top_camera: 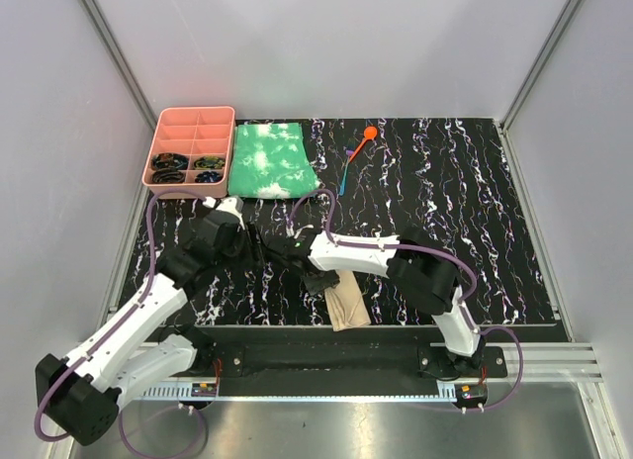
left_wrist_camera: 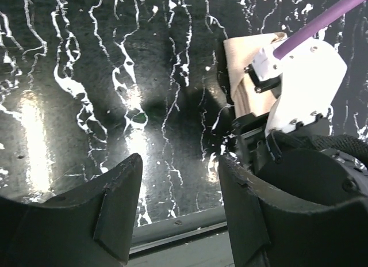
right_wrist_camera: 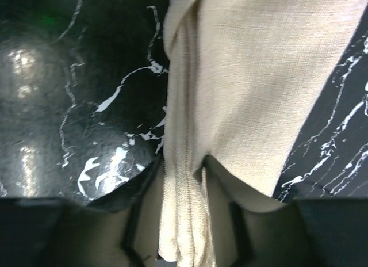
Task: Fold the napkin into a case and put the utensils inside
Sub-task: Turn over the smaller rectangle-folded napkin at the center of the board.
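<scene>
Tan cloth, top view: the napkin point(top_camera: 348, 306) lies folded into a narrow strip at the near edge of the table point(top_camera: 445, 212), between the two arm bases; long axis near-to-far, slightly tilted; right hand point(top_camera: 321, 281) sits on its far left corner, touching; left hand point(top_camera: 272, 246) hovers just beyond and to the left, apart from the cloth; right arm point(top_camera: 366, 253) therefore the nearer. The utensils, orange spoon point(top_camera: 368, 135) and blue utensil point(top_camera: 343, 178), lie one after the other on a diagonal, well apart at the far side, just beside the green cloth point(top_camera: 272, 160); pink tray point(top_camera: 190, 145) in the far left corner; none of these touched.

Left wrist view: both dark fingers point(left_wrist_camera: 115, 209) spread wide over bare marbled table, nothing between them; left hand released, holding nothing; napkin ahead and to the right, partly under the white shell of the right arm.

Right wrist view: napkin fills the upper right; a pleated, doubled edge runs straight down the frame and passes between the fingers point(right_wrist_camera: 126, 189), so the fold line lies along the hand's own reach; jaws part-way apart with cloth between them; whether they press it or merely straddle it cannot be told. Judgement: the coming move turns on that doubled edge, which the right hand is best placed to draw across the strip's long axis to form the case; the utensils are not yet inside and call for a long reach to the far side.
</scene>
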Robot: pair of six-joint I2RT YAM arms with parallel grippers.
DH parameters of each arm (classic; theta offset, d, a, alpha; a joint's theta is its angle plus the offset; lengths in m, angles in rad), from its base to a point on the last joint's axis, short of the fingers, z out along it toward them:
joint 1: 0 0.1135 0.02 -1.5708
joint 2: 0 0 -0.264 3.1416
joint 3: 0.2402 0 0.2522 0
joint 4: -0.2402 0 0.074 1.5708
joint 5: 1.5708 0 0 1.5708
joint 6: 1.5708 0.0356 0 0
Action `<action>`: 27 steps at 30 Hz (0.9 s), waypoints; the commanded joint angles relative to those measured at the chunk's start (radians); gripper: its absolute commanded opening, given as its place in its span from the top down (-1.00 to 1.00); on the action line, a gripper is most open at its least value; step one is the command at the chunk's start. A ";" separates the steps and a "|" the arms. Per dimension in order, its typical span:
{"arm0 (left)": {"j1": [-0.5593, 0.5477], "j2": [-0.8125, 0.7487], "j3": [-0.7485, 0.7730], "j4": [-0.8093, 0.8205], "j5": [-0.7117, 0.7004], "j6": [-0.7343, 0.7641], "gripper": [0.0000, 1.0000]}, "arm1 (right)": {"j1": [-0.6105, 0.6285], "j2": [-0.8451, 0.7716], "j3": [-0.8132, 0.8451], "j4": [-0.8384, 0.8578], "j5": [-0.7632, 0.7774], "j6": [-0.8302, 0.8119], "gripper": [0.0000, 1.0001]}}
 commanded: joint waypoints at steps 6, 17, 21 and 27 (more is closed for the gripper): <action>0.003 -0.085 0.035 0.034 -0.071 -0.018 -0.23 | 0.033 0.035 0.010 0.008 0.095 0.025 0.84; 0.073 -0.076 0.067 -0.025 -0.125 -0.017 -0.30 | -0.142 -0.401 -0.211 0.462 -0.534 -0.080 1.00; 0.081 -0.050 0.081 -0.023 -0.107 -0.021 -0.30 | -0.232 -0.401 -0.291 0.626 -0.794 -0.066 1.00; 0.081 -0.024 0.093 -0.023 -0.091 -0.029 -0.29 | -0.311 -0.301 -0.415 1.018 -1.096 0.003 1.00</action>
